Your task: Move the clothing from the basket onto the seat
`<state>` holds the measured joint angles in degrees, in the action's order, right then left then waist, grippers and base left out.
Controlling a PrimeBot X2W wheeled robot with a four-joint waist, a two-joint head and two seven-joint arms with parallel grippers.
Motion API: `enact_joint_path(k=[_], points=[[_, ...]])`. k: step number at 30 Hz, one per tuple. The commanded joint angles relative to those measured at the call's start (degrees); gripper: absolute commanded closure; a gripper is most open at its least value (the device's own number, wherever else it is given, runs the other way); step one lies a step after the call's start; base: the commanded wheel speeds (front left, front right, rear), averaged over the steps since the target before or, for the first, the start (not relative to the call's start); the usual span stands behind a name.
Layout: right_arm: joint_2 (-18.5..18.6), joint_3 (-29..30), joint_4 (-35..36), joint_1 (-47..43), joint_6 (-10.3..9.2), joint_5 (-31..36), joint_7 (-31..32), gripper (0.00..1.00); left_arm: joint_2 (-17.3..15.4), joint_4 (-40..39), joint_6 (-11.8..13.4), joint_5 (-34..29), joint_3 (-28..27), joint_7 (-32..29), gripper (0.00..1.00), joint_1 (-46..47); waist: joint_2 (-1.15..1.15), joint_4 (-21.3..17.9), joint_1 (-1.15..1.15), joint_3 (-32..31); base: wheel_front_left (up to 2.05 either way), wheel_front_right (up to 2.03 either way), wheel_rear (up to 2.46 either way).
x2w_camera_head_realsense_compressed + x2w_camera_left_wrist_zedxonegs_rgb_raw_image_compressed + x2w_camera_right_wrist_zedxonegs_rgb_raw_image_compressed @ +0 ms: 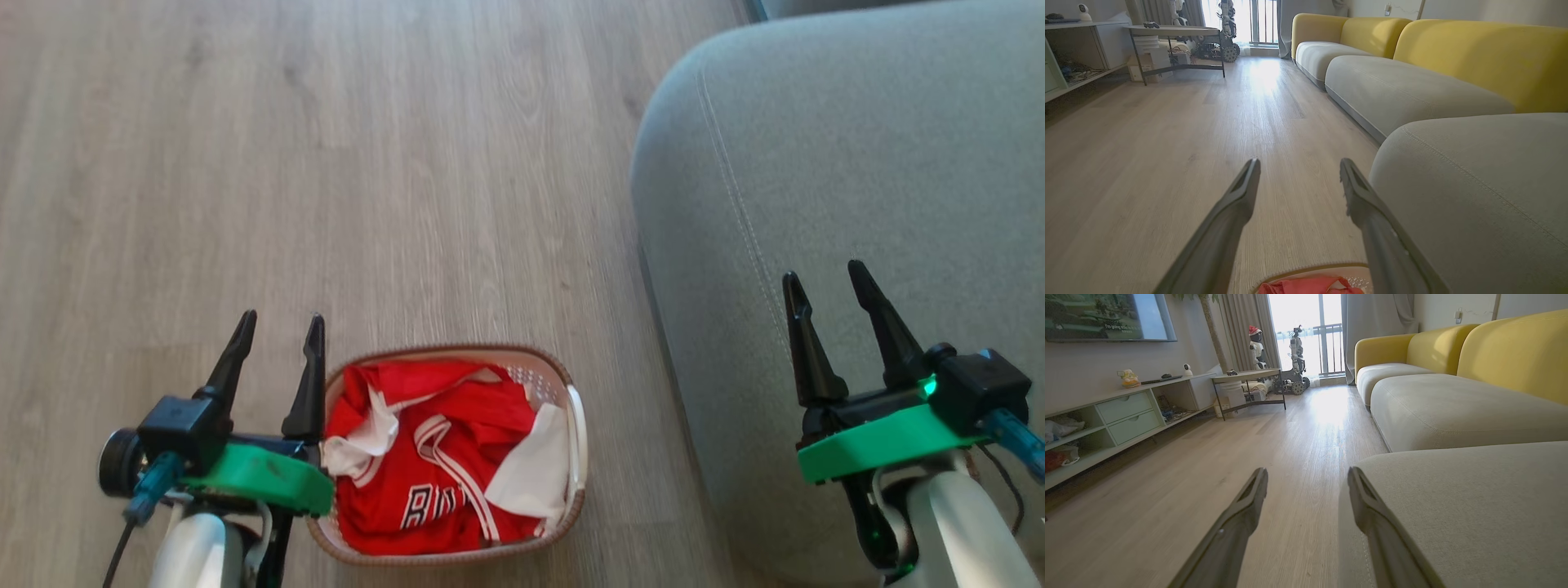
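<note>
Red clothing [433,457] with white trim and black lettering lies crumpled in the basket [576,425], a small white perforated one with a brown rim, on the wooden floor at the bottom middle of the head view. My left gripper [279,327] stands open just left of the basket, empty. The grey-green seat [857,163] fills the right side, and my right gripper [823,278] hangs open above its near part, holding nothing. In the left wrist view the basket rim [1298,271] and a strip of red clothing [1306,286] show at the bottom edge, between the fingers.
Wooden floor [326,163] stretches ahead and to the left. More grey cushions with yellow backs [1515,351] run along the right. A low shelf unit [1126,412] lines the left wall, and a small table [1247,377] with robots behind it stands by the far window.
</note>
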<state>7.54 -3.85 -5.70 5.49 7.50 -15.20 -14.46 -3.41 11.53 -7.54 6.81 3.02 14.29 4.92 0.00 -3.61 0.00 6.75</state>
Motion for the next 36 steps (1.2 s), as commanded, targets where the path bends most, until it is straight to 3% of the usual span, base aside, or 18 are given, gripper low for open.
enact_joint_path(k=[1,19,36], points=[[0.49,-0.97,2.35,2.49,-0.01,-0.15,-0.54,0.0,-0.95,-1.14,0.06,0.48,-1.65,0.71,0.0,2.78,0.0,-0.8,0.0,1.65,0.0,0.0,0.0],[-1.0,-1.43,11.59,7.82,-0.01,-0.1,-0.54,0.0,-3.58,15.91,0.06,4.69,3.28,0.71,0.0,15.6,0.0,-3.91,0.0,17.14,0.0,0.0,0.0],[-1.72,-0.72,20.22,13.9,-0.01,-0.1,-0.54,0.0,-5.86,41.82,0.06,15.38,17.88,-2.62,0.0,32.02,0.0,-6.45,0.0,30.92,0.0,0.0,0.0]])
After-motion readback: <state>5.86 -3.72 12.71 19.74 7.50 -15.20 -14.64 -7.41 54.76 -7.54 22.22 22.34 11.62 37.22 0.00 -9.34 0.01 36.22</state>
